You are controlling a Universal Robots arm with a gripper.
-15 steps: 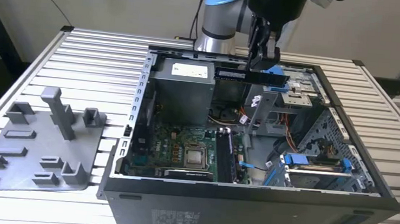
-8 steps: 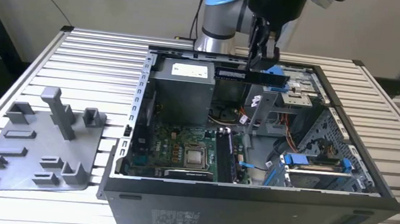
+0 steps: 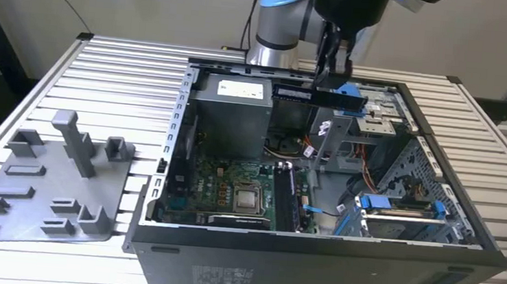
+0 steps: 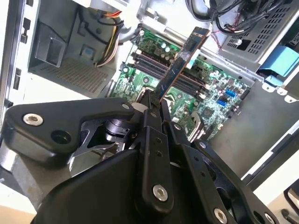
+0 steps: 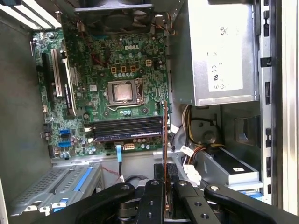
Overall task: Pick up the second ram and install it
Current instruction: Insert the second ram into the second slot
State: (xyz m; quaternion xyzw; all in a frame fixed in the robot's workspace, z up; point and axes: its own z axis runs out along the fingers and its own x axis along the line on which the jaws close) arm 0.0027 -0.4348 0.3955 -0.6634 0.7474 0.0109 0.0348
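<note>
The gripper hangs in the upper centre of the exterior view, above the open computer case. Its fingers are drawn in narrow and clamp the second ram between their tips. In that view the stick lies level in the air, clear of everything under it, and is gripped towards its right-hand part.

In the second wrist view the second ram runs out from the fingertips over the green motherboard, with its far end beyond the long black memory slots. It touches none of them. In the first wrist view it shows edge-on (little more than a thin line), just beside one end of those slots.

Inside the case, the grey power supply sits in the upper left part, and the processor socket lies lower down, near the frame's centre.

A grey tray with upright holder blocks lies in the lower left of the exterior view, just beside the case. Both rest on the slatted surface.
</note>
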